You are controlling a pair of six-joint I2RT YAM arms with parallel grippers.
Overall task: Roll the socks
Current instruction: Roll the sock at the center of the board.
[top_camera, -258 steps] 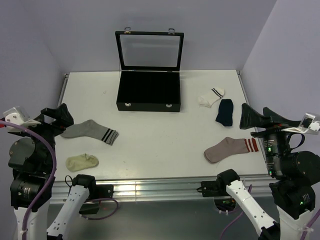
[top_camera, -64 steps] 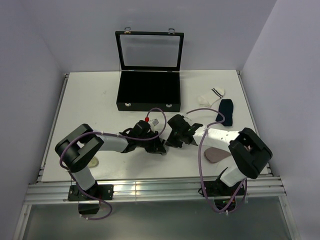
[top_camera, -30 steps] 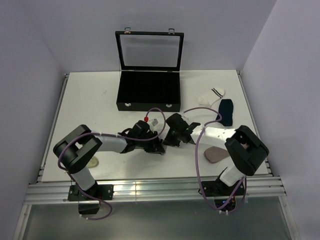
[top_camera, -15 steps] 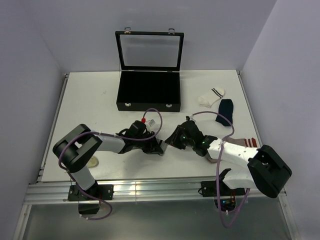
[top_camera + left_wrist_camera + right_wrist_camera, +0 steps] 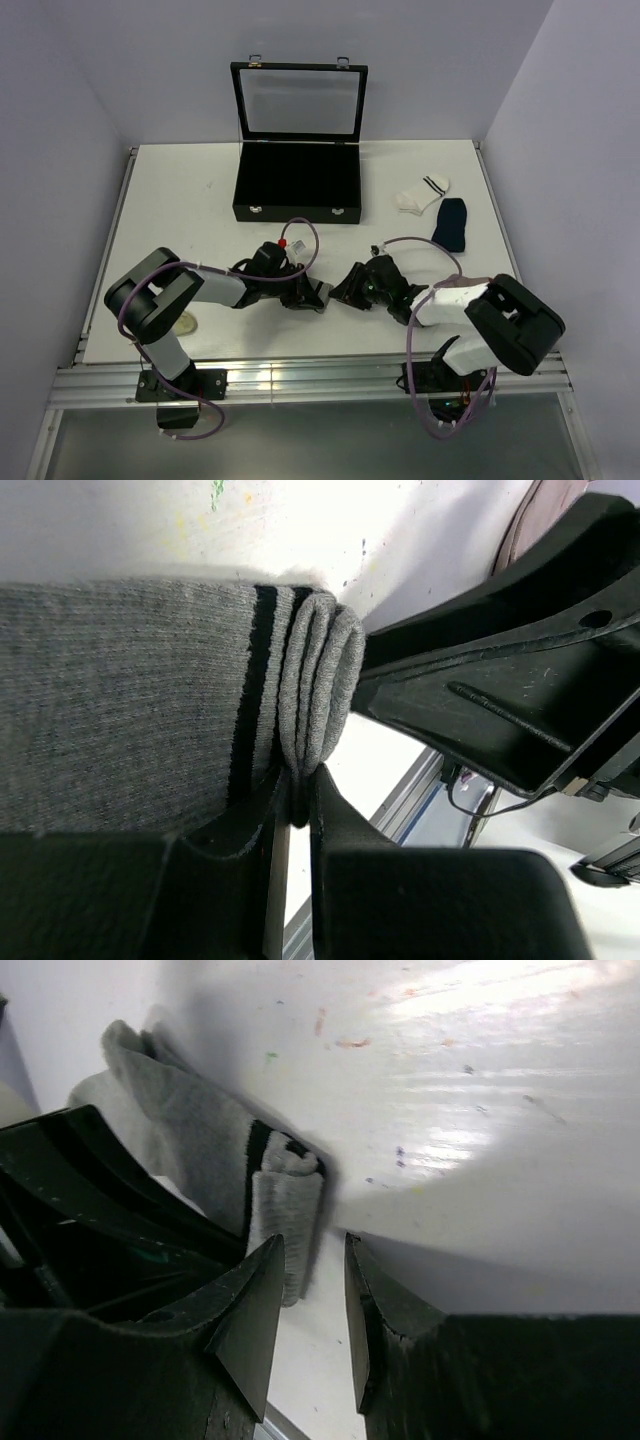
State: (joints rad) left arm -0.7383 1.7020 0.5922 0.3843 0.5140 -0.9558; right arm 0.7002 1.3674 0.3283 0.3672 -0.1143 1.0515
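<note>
Top external view: a smooth white counter (image 5: 180, 190) carries a black box-shaped case (image 5: 297, 185), its glass lid standing upright and its dark interior divided into compartments. Two black-and-white jointed arms, the left arm (image 5: 190, 285) and the right arm (image 5: 470, 300), reach in low toward each other and meet on the near side of the case, in front of its right half.

Between their tips lies the grey sock (image 5: 120, 680), a finely ribbed knit lying flat except at its cuff. The cuff, crossed by a dark stripe, is turned over into a thick rounded roll of several layers (image 5: 320, 680).

To the right of the case and level with its front wall lies a white sock (image 5: 422, 194), soft and bent, with black stripes at the cuff. A plain navy sock (image 5: 450, 223), a dark oblong, lies just beside it on the side away from the case.

From the left wrist, the left pincer (image 5: 298, 798) is seen nipped tight on the roll's lower edge, its matte black fingers (image 5: 230, 830) almost meeting. The right pincer (image 5: 312, 1252) stands only narrowly parted beside the roll, bare counter showing between its wedge-shaped fingertips.
</note>
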